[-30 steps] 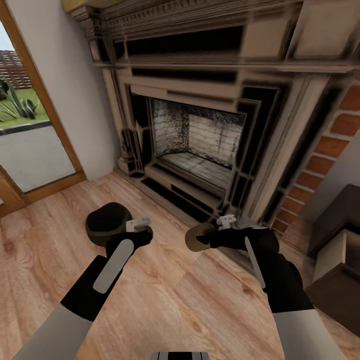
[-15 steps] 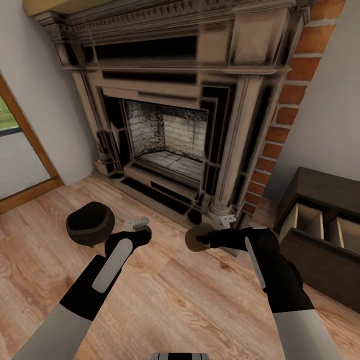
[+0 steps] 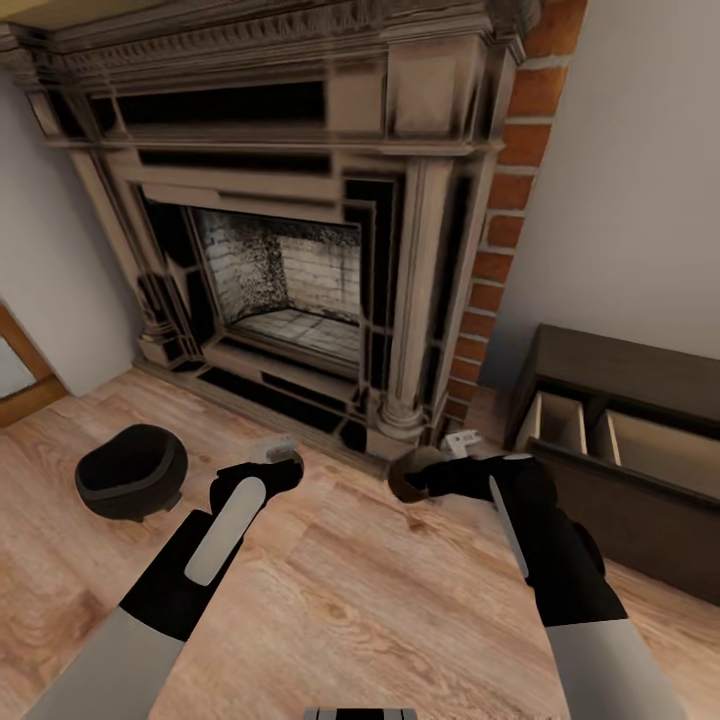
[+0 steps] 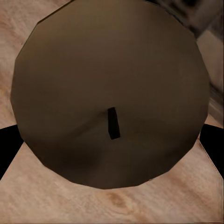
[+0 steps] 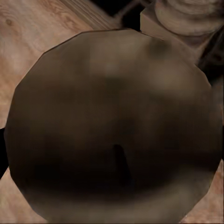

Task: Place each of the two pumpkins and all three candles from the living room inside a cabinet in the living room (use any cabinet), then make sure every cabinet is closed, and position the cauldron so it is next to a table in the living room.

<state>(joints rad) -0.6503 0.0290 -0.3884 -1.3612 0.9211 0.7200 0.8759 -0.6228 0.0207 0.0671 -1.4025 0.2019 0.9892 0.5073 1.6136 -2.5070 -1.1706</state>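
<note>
Olive candles clenched in my left tool [image 3: 283, 462] and right tool [image 3: 425, 480]; I've swung right, and the open cabinet [image 3: 640, 400] now shows.

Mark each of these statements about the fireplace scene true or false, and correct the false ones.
1. The black cauldron stands on the wooden floor, on the robot's left. True.
2. The dark brown cabinet by the brick wall is fully closed. False: it stands open, with pale compartments showing.
3. The right gripper holds a round olive-brown candle. True; the right wrist view shows its wick end close up.
4. The left gripper holds an orange pumpkin. False: the left wrist view shows a candle between its fingers.
5. A fire burns in the fireplace. False: the hearth shows bare brick, no flames.
</note>
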